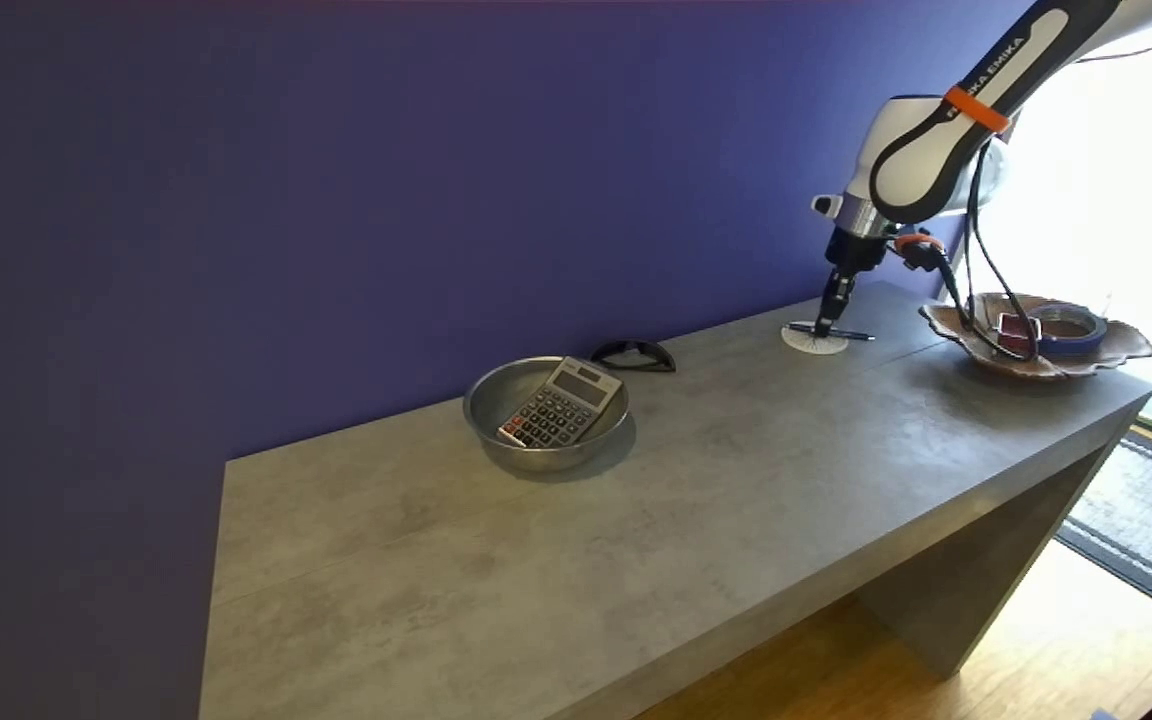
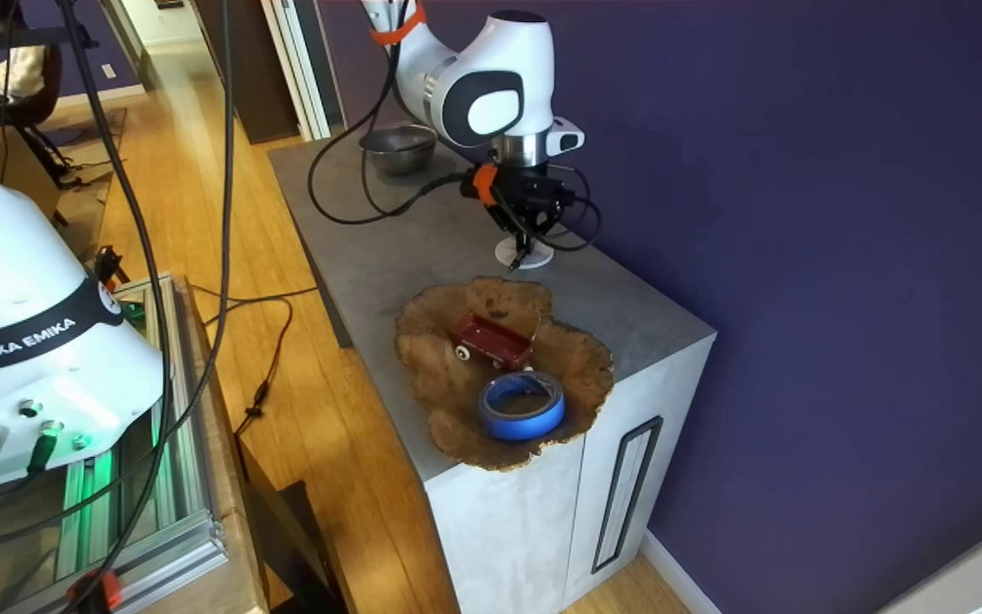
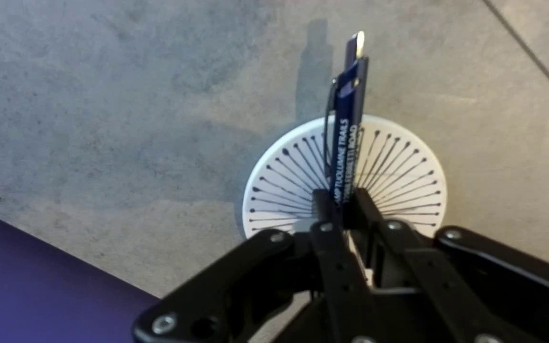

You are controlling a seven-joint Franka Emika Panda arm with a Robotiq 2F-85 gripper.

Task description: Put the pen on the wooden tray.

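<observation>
Pen (image 3: pixel 347 128) clamped b/w fingers (image 3: pixel 369 209) over wht disc (image 3: pixel 396 178); wooden tray (image 2: pixel 447 392) nearby w/ tape (image 2: pixel 527 426).

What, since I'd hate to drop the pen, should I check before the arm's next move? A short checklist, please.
1. Grip on the pen: ok; the gripper is closed on it.
2. Pen lifted off the white disc: cannot tell; no clear gap shows in any view.
3. Pen over the tray: not ok; it is over the disc, apart from the tray.
4. Room on the tray: ok; bare wood shows beside the toy wagon and tape roll.
5. Tray firmly seated: cannot tell; in an exterior view it seems to reach past the edge of the table.
</observation>
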